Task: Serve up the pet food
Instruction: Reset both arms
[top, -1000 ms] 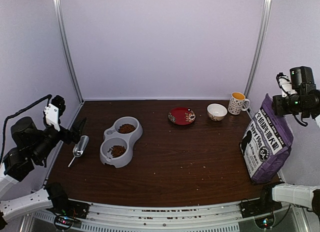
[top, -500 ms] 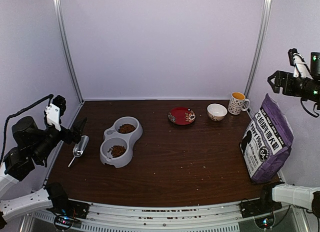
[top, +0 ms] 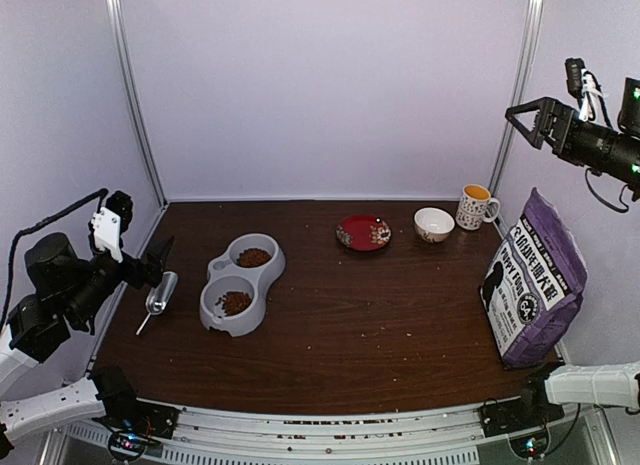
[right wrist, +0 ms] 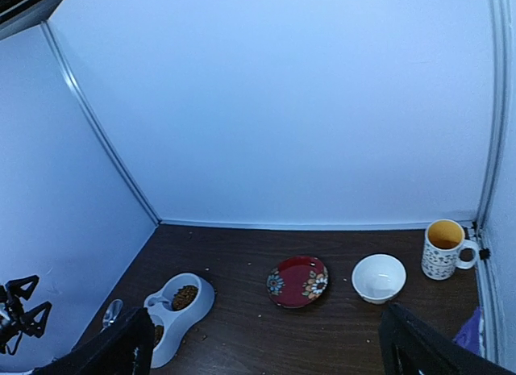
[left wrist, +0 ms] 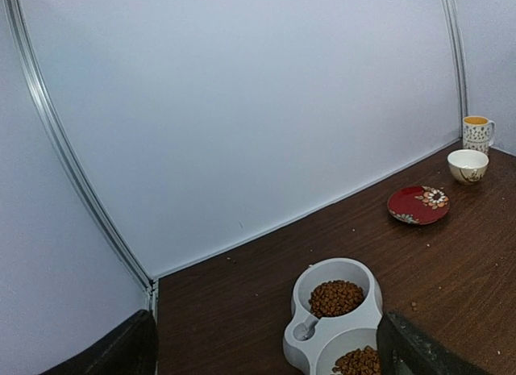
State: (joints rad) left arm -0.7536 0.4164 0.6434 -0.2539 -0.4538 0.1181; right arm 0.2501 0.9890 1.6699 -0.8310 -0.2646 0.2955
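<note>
The pet food is brown kibble lying in both cups of a grey double bowl (top: pixel 240 281): one heap in the far cup (top: pixel 253 257), one in the near cup (top: pixel 236 303). It also shows in the left wrist view (left wrist: pixel 336 297) and the right wrist view (right wrist: pixel 185 297). My left gripper (top: pixel 158 263) is open and empty, left of the bowl and above a metal scoop (top: pixel 160 291). My right gripper (top: pixel 528 123) is open and empty, high above the upright purple bag (top: pixel 535 285). Its jaws stand wide apart in its wrist view (right wrist: pixel 270 351).
A red flowered plate (top: pixel 363 232), a white bowl (top: pixel 434 224) and a spotted mug (top: pixel 476 206) stand along the back right. The bag leans by the right wall. Stray kibble bits dot the brown table (top: pixel 380 325). Metal frame posts stand at the back corners.
My right gripper has risen from the top of the purple bag and swung up and to the left, pointing almost level. The left arm, bowl and scoop have not moved.
</note>
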